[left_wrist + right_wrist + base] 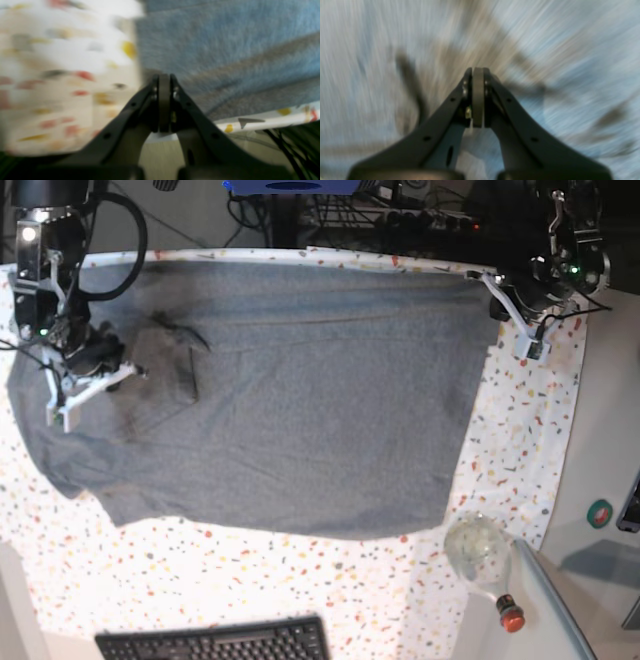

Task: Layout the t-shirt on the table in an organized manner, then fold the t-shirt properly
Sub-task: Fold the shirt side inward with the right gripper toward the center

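The large heather-grey cotton t-shirt (290, 395) lies spread across the speckled white table (520, 440), long axis left-right; the right gripper (62, 402), jaws together, hovers over its bunched left end, nearer than the closed left gripper (528, 340) at upper right

The t-shirt (300, 390) lies spread on the table (520, 440), a keyboard (215, 642) at the near edge

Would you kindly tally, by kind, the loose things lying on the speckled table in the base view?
T-shirt: 1
Keyboard: 1
Clear bottle with a red cap: 1
Total: 3
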Controlling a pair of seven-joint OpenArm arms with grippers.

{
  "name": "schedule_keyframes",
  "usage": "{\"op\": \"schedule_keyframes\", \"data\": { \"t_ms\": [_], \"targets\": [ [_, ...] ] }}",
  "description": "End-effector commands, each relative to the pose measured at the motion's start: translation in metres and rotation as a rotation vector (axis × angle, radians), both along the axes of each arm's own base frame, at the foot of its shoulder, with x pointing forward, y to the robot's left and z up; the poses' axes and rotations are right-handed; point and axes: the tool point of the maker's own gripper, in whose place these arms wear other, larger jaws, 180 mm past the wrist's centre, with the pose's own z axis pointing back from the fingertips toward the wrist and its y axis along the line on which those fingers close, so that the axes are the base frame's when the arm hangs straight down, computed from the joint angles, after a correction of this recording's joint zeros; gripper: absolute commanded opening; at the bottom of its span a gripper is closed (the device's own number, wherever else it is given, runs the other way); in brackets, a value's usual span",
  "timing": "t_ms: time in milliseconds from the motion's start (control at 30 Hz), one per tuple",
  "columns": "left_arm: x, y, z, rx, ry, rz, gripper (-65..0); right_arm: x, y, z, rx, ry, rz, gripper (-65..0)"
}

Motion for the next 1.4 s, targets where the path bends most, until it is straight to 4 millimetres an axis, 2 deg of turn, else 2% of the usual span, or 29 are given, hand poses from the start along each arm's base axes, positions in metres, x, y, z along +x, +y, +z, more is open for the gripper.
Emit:
{"op": "schedule_keyframes", "data": {
  "t_ms": [0, 33, 100, 200, 267, 333, 433, 533, 633, 833, 900, 933, 967, 1033, 1167, 1233, 1367],
  "targets": [
    [0.017, 0.007, 0.023, 0.026, -0.082, -0.003, -65.0, 0.029, -0.028, 0.026, -0.046, -0.107, -0.041, -65.0],
    [0.022, 0.008, 0.034, 0.036, -0.116, 0.000, -65.0, 0.041, -0.047, 0.031, -0.062, -0.123, -0.078, -65.0],
    [0.030, 0.009, 0.052, 0.053, -0.169, -0.002, -65.0, 0.060, -0.083, 0.026, -0.081, -0.094, -0.138, -65.0],
    [0.029, 0.007, 0.057, 0.056, -0.180, -0.009, -65.0, 0.077, -0.129, 0.014, -0.092, -0.033, -0.226, -65.0],
    [0.025, 0.003, 0.053, 0.044, -0.171, -0.001, -65.0, 0.090, -0.155, 0.018, -0.117, -0.058, -0.279, -56.1],
    [0.022, 0.002, 0.051, 0.033, -0.168, 0.016, -65.0, 0.093, -0.177, 0.017, -0.152, -0.088, -0.324, -46.4],
    [0.015, 0.003, 0.046, 0.032, -0.148, 0.020, -65.0, 0.098, -0.193, 0.009, -0.180, -0.058, -0.343, -33.2],
    [0.011, 0.004, 0.041, 0.030, -0.132, 0.026, -65.0, 0.092, -0.189, -0.007, -0.197, 0.011, -0.312, -30.6],
    [0.010, 0.006, 0.039, 0.032, -0.126, 0.027, -65.0, 0.091, -0.191, -0.012, -0.230, -0.012, -0.306, -30.8],
    [0.008, 0.007, 0.039, 0.034, -0.123, 0.027, -65.0, 0.057, -0.199, -0.040, -0.251, 0.045, -0.337, -31.1],
    [0.008, 0.006, 0.039, 0.033, -0.123, 0.028, -65.0, 0.052, -0.200, -0.041, -0.263, 0.038, -0.330, -34.8],
    [0.008, 0.006, 0.039, 0.033, -0.123, 0.028, -65.0, 0.052, -0.199, -0.041, -0.268, 0.031, -0.324, -39.9],
    [0.009, 0.006, 0.039, 0.033, -0.124, 0.028, -65.0, 0.053, -0.199, -0.038, -0.272, 0.017, -0.317, -47.0],
    [0.011, 0.006, 0.040, 0.033, -0.129, 0.028, -65.0, 0.061, -0.195, -0.027, -0.284, -0.039, -0.287, -65.0],
    [0.013, 0.008, 0.041, 0.039, -0.132, 0.026, -65.0, 0.065, -0.171, 0.006, -0.285, -0.203, -0.242, -65.0],
    [0.013, 0.008, 0.041, 0.041, -0.132, 0.025, -65.0, 0.058, -0.164, 0.029, -0.270, -0.265, -0.255, -65.0],
    [0.013, 0.008, 0.041, 0.041, -0.132, 0.025, -65.0, 0.035, -0.145, 0.057, -0.182, -0.236, -0.286, -65.0]
  ]
}}
